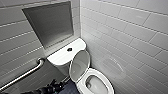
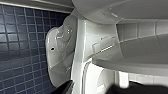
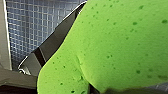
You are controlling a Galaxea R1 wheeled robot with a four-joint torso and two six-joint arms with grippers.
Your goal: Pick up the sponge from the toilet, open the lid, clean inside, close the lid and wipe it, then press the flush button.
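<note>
The sponge [image 3: 120,45] is gripped in the closed right pincer [image 3: 75,57], one metal finger [image 3: 47,51] being seen pressed against its green side, with small-tiled floor behind. The lid [image 1: 79,65] of the toilet [image 1: 100,75] is raised and leaned back against the cistern [image 1: 60,58], so the bowl is left uncovered. The flush button [image 1: 69,49] is set in the cistern top. The left pincer [image 1: 52,87] is held low beside the toilet's base, under a grab bar [image 1: 25,73]; whether it is open or closed cannot be told.
</note>
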